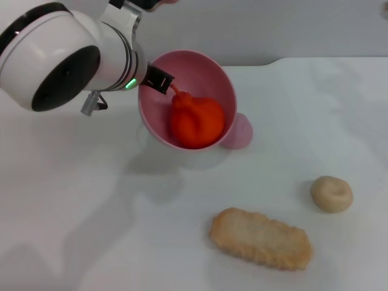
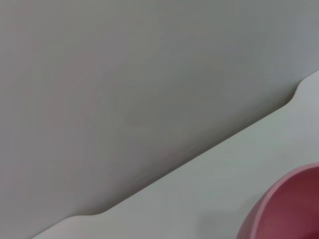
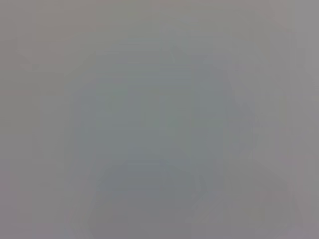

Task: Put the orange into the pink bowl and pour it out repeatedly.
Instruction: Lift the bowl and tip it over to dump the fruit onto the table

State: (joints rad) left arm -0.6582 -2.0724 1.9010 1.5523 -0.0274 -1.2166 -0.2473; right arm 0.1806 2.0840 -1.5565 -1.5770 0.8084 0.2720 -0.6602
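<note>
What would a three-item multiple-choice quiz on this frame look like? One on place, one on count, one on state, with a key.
1. Where is the orange?
A. On the table beside the bread
B. Inside the pink bowl
C. In the right end effector

2. How many beige food items lie on the table?
A. Two
B. Four
C. None

3. How does the pink bowl stand?
A. Upside down on the table
B. Flat and upright
C. Tipped, held at its rim

Key:
1 B: the orange sits inside the pink bowl.
2 A: only a long breaded piece and a round bun lie on the white table.
3 C: the bowl's opening faces the head camera, and the left end effector grips its rim.
</note>
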